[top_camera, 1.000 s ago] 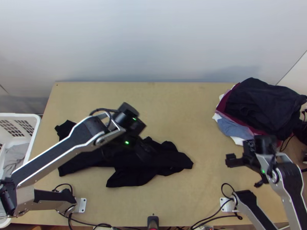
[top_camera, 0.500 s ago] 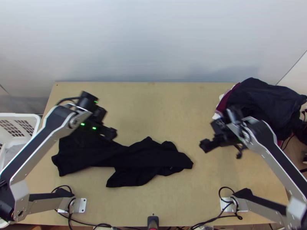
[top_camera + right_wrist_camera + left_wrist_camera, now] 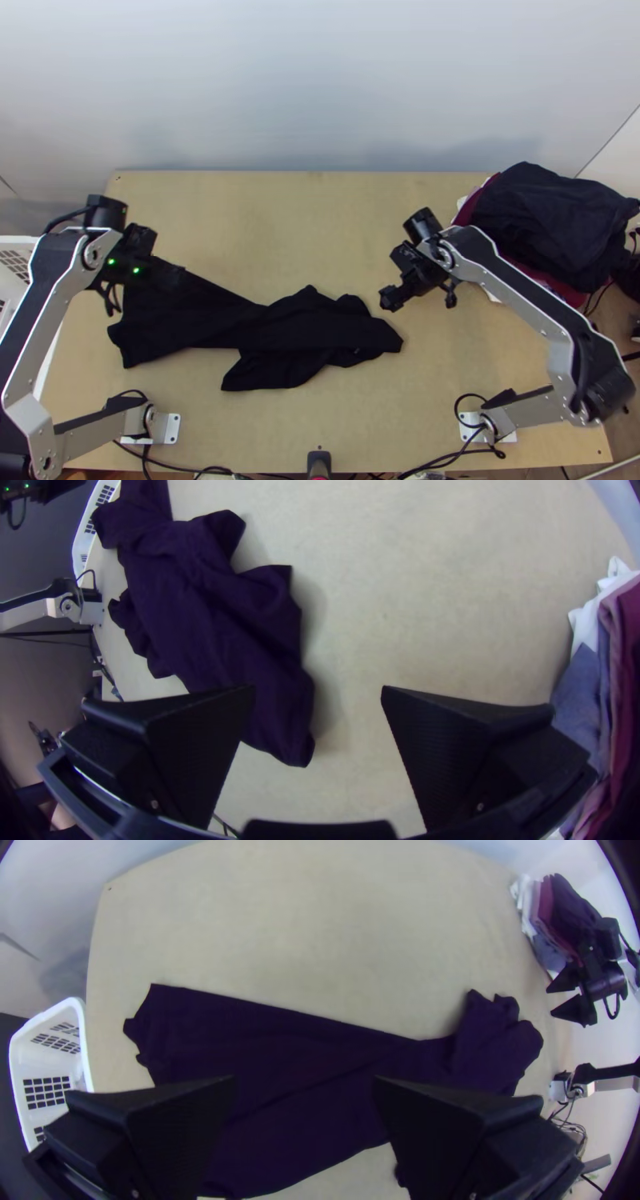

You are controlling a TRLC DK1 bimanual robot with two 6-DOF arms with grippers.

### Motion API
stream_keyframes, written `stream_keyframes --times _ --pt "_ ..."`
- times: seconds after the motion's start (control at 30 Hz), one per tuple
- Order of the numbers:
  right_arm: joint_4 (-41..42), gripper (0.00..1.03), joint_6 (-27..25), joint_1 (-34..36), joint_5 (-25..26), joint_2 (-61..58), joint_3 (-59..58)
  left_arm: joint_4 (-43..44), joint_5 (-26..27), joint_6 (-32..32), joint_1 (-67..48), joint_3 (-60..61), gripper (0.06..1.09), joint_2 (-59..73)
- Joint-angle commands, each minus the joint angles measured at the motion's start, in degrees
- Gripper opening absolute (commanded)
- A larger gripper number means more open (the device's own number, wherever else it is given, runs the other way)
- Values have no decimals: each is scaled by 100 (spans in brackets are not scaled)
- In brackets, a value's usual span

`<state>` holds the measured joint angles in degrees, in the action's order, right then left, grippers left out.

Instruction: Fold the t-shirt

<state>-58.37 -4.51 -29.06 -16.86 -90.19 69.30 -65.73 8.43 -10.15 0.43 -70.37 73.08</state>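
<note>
The black t-shirt (image 3: 296, 332) lies bunched lengthwise on the table (image 3: 320, 232).

Behind the far edge of the light wooden tabletop (image 3: 320, 232) there stands a plain wall (image 3: 320, 72), pale and grey-blue. Soft shadows (image 3: 496, 152) lie on its lower part, and the light is gentle. At the far right, a thin slanting seam (image 3: 608, 140) separates this wall from a whiter surface (image 3: 622, 156). On the right, beyond the tabletop, the floor (image 3: 617, 310) is brown (it has the look of wood).
</note>
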Motion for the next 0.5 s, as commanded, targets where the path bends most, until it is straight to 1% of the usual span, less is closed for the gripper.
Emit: stream_keyframes --times 0.0,0.17,0.37,0.47 --pt "414 87 38 -135 -107 -543 58 -27 -183 -277 494 471 104 -408" --pt "783 87 161 -469 -133 -842 207 -150 -201 -435 740 542 104 -628" --pt "968 86 276 -786 -151 -1141 515 -344 -236 -646 1003 542 104 -830" --pt "1152 78 355 -856 -151 -1308 602 -440 -245 -822 1100 638 104 -962"
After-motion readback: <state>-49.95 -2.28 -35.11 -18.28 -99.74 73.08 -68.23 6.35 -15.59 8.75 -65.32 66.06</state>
